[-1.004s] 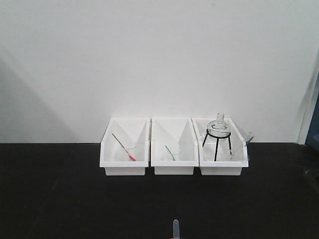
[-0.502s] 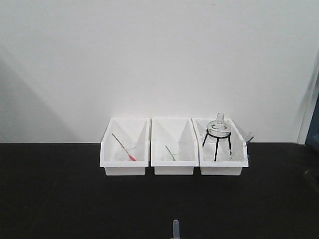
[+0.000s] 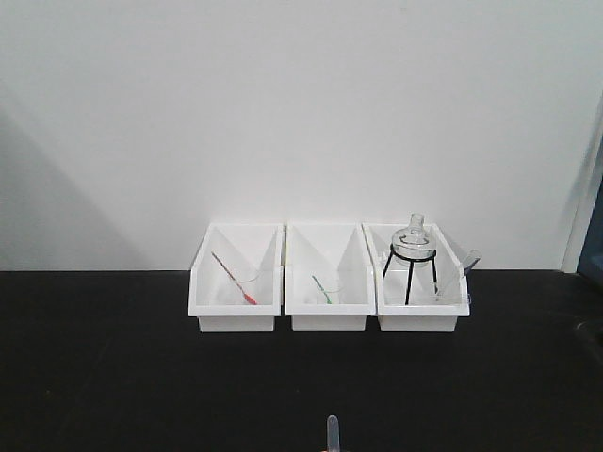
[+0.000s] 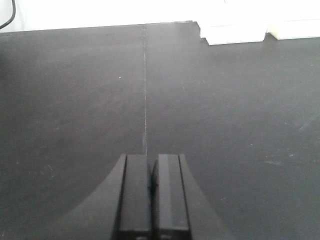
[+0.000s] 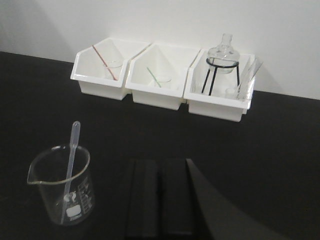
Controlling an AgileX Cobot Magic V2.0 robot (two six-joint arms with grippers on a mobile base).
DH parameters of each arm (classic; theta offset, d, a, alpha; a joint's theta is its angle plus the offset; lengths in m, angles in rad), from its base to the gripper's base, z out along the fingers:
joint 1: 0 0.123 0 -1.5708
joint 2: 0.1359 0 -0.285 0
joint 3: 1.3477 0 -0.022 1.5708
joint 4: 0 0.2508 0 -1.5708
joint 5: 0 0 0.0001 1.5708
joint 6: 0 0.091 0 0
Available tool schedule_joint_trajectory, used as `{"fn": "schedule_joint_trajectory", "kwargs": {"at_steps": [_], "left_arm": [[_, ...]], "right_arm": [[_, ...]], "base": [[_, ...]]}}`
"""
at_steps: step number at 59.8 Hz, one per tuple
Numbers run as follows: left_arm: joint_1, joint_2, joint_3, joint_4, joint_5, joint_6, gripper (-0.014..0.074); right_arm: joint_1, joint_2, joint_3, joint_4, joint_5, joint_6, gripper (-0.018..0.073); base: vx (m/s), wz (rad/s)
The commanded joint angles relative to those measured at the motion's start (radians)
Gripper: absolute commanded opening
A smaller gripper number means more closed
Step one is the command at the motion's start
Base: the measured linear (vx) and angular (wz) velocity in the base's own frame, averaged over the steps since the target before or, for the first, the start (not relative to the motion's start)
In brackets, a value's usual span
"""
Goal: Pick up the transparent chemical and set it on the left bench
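- Clear glass marks the task's thing: the transparent chemical (image 5: pixel 62 185), a small beaker with a pour lip and a colourless, whitish dropper stick leaning in it, stands upright on the long matte black surface (image 5: pixel 280 150).
- It stands free in the right wrist view, just beside the right gripper (image 5: pixel 159 197) on its left, with a dark gap between them.
- In the front view only the tip of its dropper stick (image 3: pixel 332 431) shows, at the bottom edge.
- The right gripper's jaws are together and hold nothing.
- The left gripper (image 4: pixel 152 192) hangs over a bare stretch of the same black surface, jaws together and empty.
- Against the plain white wall sit three white plastic bins: the left bin (image 3: pixel 236 282) holds the beaker with a red stick (image 3: pixel 240 281), the middle bin (image 3: pixel 328 281) holds the beaker with a green stick (image 3: pixel 325 288), and the right bin (image 3: pixel 421 282) holds a round glass flask on a black wire tripod (image 3: pixel 412 254).
- Judging from this, the placing looks done: the beaker rests on the bench with the bins, and neither arm touches it.
- What seems left is only drawing the arms clear without knocking the beaker.
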Motion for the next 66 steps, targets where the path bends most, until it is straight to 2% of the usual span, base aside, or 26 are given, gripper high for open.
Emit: {"fn": "schedule_joint_trajectory", "kwargs": {"at_steps": [1,9,20,26,34,66], "left_arm": [[-0.002,-0.019,0.016,-0.001,-0.078,-0.008,-0.0003],[-0.002,-0.019,0.016,-0.001,-0.078,-0.008,-0.0003],[-0.002,-0.019,0.016,-0.001,-0.078,-0.008,-0.0003],[-0.002,-0.019,0.016,-0.001,-0.078,-0.008,-0.0003],[-0.002,-0.019,0.016,-0.001,-0.078,-0.008,-0.0003],[-0.002,-0.019,0.016,-0.001,-0.078,-0.008,-0.0003]], "right_arm": [[-0.005,-0.077,0.067,0.032,-0.122,0.001,-0.0007],[-0.069,-0.193,0.181,-0.007,-0.117,0.072,-0.0007],[-0.179,-0.306,0.288,-0.027,-0.137,0.075,-0.0007],[-0.21,-0.348,0.336,-0.022,-0.187,0.079,-0.0007],[-0.209,-0.361,0.333,-0.047,-0.178,0.083,-0.0007],[-0.209,-0.361,0.333,-0.047,-0.173,0.083,-0.0007]], "base": [[0.0,0.0],[0.0,0.0],[0.0,0.0],[0.0,0.0],[0.0,0.0],[0.0,0.0]]}}
